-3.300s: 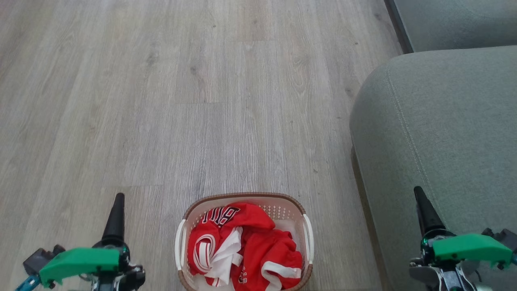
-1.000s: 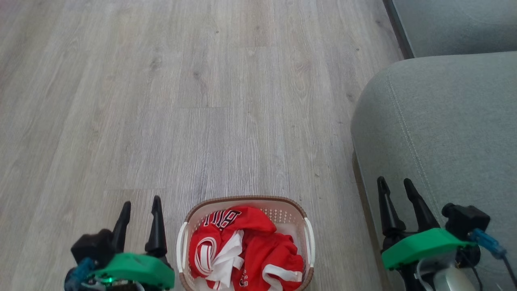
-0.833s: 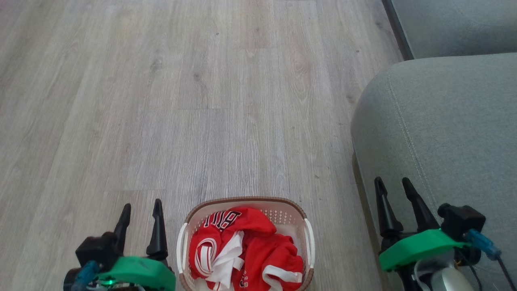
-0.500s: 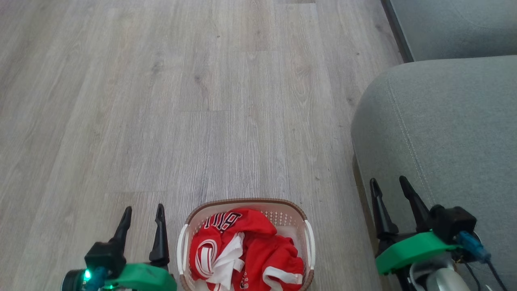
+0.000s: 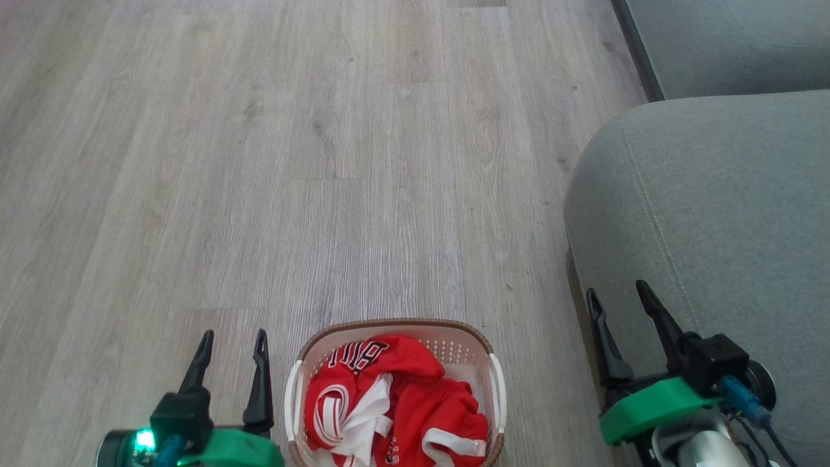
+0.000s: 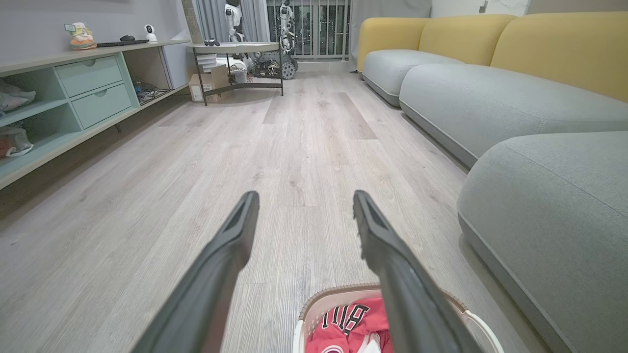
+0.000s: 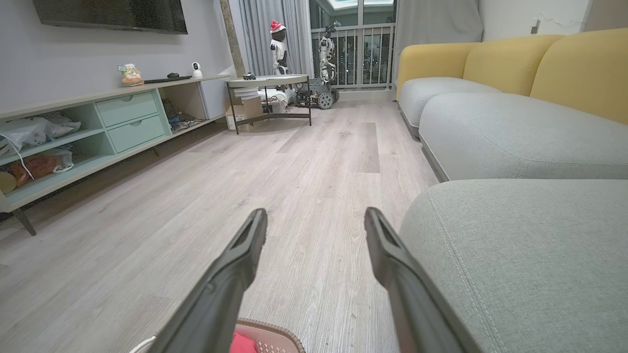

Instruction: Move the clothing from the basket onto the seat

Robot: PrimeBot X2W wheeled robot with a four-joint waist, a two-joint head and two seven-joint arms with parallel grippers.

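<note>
The red clothing (image 5: pixel 395 405) with white trim lies heaped in the white basket (image 5: pixel 497 389) with a brown rim, on the floor at the bottom middle of the head view. The grey-green seat (image 5: pixel 713 207) fills the right side. My left gripper (image 5: pixel 235 340) stands open just left of the basket, empty. Open as well, my right gripper (image 5: pixel 616 292) hovers at the seat's front edge, right of the basket. The left wrist view shows the basket (image 6: pixel 324 300) and clothing (image 6: pixel 348 321) below my open left gripper (image 6: pixel 304 198). In the right wrist view my right gripper (image 7: pixel 314 215) is open beside the seat (image 7: pixel 520 245).
Pale wood floor (image 5: pixel 324 162) stretches ahead. A second grey cushion (image 5: pixel 733 45) lies beyond the seat. The wrist views show a long sofa with yellow backs (image 7: pixel 579 73), a mint shelf unit (image 7: pixel 98 127) along the left wall and a small table (image 7: pixel 267 83) far off.
Both wrists have rolled, so each gripper now shows two fingers. Both have drifted slightly inward, the right one toward the seat's front edge. The camera has tilted a little. The clothing has not moved.
</note>
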